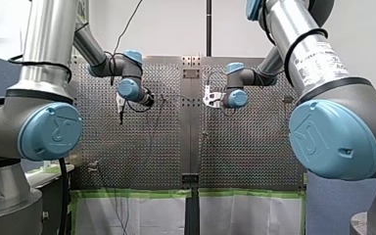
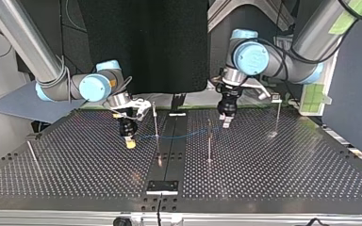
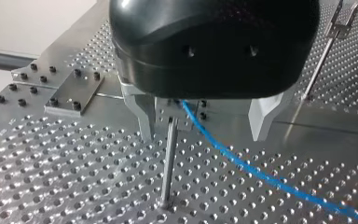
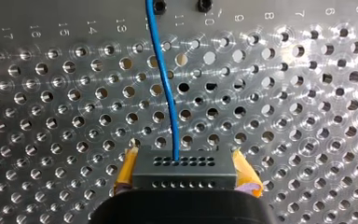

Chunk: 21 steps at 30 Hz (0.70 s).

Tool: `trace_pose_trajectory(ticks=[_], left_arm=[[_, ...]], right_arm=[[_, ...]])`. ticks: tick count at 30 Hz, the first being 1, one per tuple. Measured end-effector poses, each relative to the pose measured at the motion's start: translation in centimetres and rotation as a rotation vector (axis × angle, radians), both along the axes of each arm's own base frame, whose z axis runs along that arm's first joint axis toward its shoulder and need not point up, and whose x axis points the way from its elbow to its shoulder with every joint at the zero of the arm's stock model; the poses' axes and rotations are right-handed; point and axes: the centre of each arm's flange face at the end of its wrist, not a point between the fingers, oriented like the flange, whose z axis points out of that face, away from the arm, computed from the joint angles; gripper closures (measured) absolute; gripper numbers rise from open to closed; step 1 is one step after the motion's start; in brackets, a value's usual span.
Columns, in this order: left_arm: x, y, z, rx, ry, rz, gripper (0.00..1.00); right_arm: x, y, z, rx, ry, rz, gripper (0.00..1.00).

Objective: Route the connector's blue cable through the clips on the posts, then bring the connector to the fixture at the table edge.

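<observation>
In the right wrist view my right gripper (image 4: 185, 179) is shut on the black connector (image 4: 184, 167), with yellow pads (image 4: 125, 171) on both sides. The blue cable (image 4: 164, 84) leaves the connector and runs ahead over the perforated table. In the top view my right gripper (image 2: 130, 141) hangs at the left of centre. The blue cable (image 2: 179, 136) stretches from it past a thin post (image 2: 155, 120) toward my left gripper (image 2: 226, 123). In the left wrist view my left gripper (image 3: 205, 135) is open, and the blue cable (image 3: 242, 163) and a post (image 3: 168, 163) pass between its metal fingers (image 3: 144, 116).
Another post (image 2: 209, 143) stands near the middle, one (image 2: 278, 115) at the top view's right and one (image 2: 32, 155) at its left. A dark fixture plate (image 2: 162, 186) sits at the near table edge. A bolted plate (image 3: 74, 91) lies beside my left gripper.
</observation>
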Motion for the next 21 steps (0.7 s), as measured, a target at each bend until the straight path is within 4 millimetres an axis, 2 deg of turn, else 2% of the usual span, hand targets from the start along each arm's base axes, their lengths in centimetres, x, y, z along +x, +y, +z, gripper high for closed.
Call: trace_pose_trajectory(ticks=[12,21], left_arm=[[-0.7,-1.6,1.3,-0.016,-0.054,-0.045,0.00],[-1.1,-2.2,1.5,-0.019,-0.061,-0.056,0.00]], right_arm=[[0.2,0.2,0.0,0.004,0.001,0.003,1.00],[0.2,0.3,-0.1,0.007,-0.001,0.005,1.00]])
